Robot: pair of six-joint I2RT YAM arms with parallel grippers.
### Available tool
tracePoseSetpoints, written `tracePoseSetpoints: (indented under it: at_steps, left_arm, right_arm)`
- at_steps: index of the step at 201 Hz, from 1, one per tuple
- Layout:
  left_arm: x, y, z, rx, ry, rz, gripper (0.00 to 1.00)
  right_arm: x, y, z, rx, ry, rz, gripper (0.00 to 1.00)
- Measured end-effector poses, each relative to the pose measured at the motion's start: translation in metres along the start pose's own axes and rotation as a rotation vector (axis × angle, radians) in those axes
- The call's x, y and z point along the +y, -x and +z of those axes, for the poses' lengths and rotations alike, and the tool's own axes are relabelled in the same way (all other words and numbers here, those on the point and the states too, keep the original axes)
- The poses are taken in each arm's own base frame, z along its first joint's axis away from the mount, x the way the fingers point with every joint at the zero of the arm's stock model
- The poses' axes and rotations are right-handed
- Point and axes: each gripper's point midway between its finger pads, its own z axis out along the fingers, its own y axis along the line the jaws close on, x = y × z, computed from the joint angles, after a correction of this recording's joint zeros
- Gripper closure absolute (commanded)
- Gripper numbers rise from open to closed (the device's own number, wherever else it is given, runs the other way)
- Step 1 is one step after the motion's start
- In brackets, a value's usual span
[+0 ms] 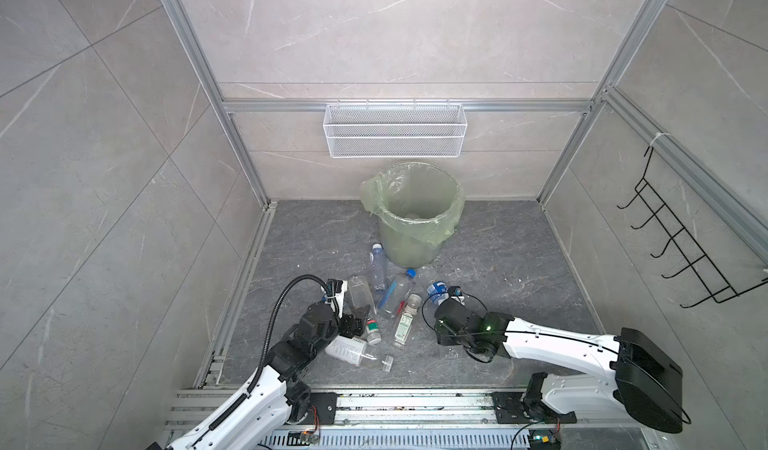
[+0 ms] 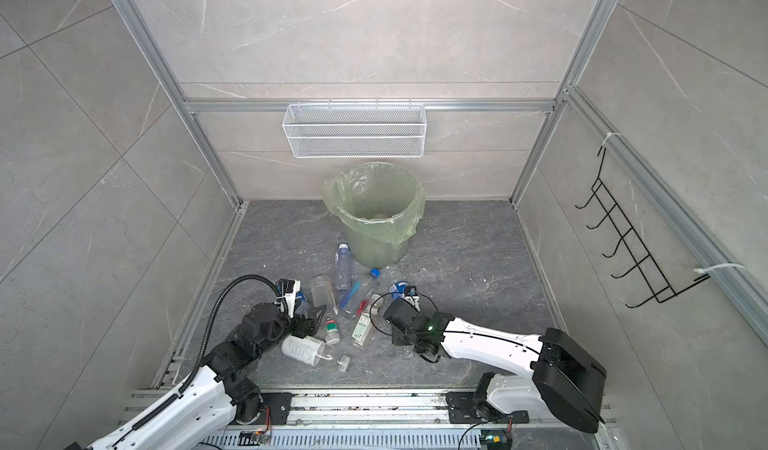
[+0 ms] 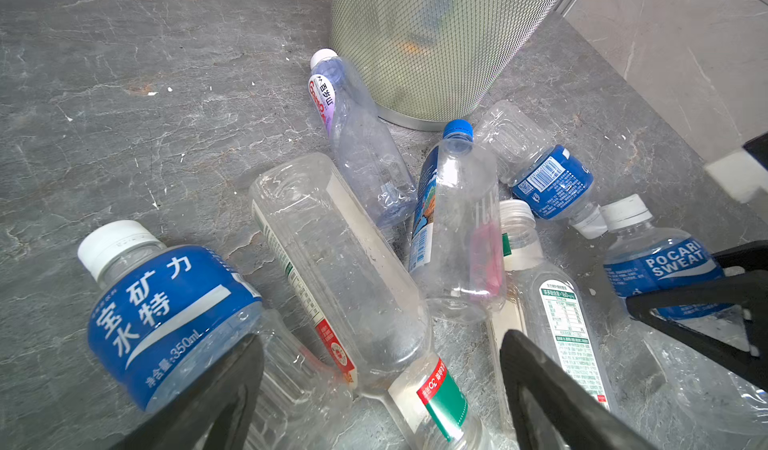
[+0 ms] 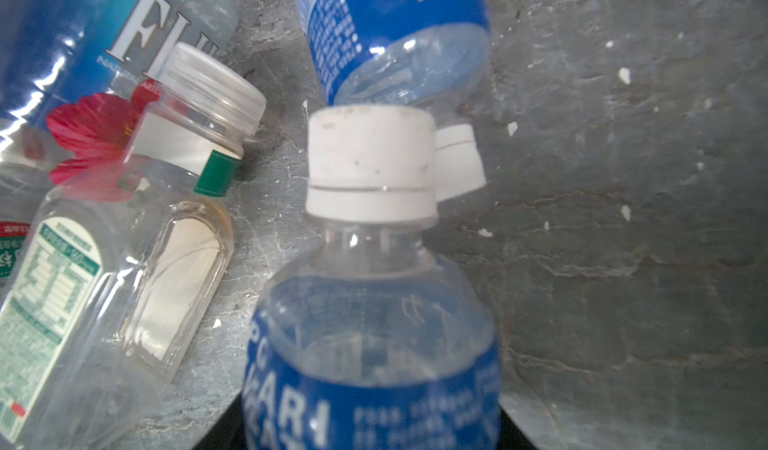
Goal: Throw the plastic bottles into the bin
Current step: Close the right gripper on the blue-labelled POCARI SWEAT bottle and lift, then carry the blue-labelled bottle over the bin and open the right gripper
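Several plastic bottles lie in a heap on the dark floor in front of the bin (image 1: 415, 219) (image 2: 376, 219). My right gripper (image 4: 365, 431) (image 1: 444, 300) is shut on a blue-labelled Pocari Sweat bottle (image 4: 374, 344) (image 3: 660, 260), one black finger (image 3: 706, 298) on each side of its body. Another blue-labelled bottle (image 4: 395, 32) lies just past its white cap. My left gripper (image 3: 380, 339) (image 1: 359, 317) (image 2: 316, 317) hangs open over a clear bottle with a red and green neck label (image 3: 440, 398). A blue 350 mL bottle (image 3: 166, 315) lies beside one finger.
A white wire mesh basket (image 1: 395, 132) hangs on the back wall above the bin. A black hook rack (image 1: 681, 252) is on the right wall. A purple-tinted bottle (image 1: 378, 267) lies against the bin's foot. Aluminium frame rails (image 1: 245, 277) border the floor.
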Motion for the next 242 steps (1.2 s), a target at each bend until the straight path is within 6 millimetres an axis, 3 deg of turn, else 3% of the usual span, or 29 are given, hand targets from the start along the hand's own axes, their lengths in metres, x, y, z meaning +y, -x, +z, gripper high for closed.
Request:
tracePoseSetpoints:
  at_steps: [69, 160, 182, 202, 226, 237, 242]
  left_arm:
    - [0.0, 0.0, 0.001, 0.002, 0.0, 0.0, 0.09]
    - [0.002, -0.006, 0.006, 0.029, 0.009, 0.001, 0.09]
    - [0.002, -0.007, 0.007, 0.033, 0.011, 0.002, 0.09]
    - [0.002, -0.007, 0.007, 0.031, 0.012, 0.002, 0.09]
    - [0.002, -0.006, 0.006, 0.031, 0.012, 0.002, 0.09]
    - [0.002, -0.006, 0.006, 0.027, 0.011, 0.001, 0.09]
    - [0.002, -0.005, 0.005, 0.022, 0.01, 0.001, 0.09]
  right_arm:
    - [-0.01, 0.025, -0.034, -0.158, 0.027, -0.057, 0.43]
    - [-0.007, 0.088, -0.126, -0.511, 0.124, -0.172, 0.44]
    - [0.008, 0.124, -0.168, -0.613, 0.144, -0.189, 0.44]
    - [0.031, 0.167, -0.219, -0.717, 0.178, -0.188, 0.46]
    - [0.069, 0.237, -0.285, -0.842, 0.206, -0.174, 0.47]
    - [0.084, 0.272, -0.305, -0.886, 0.213, -0.158, 0.45]
    - [0.089, 0.288, -0.311, -0.904, 0.212, -0.147, 0.4]
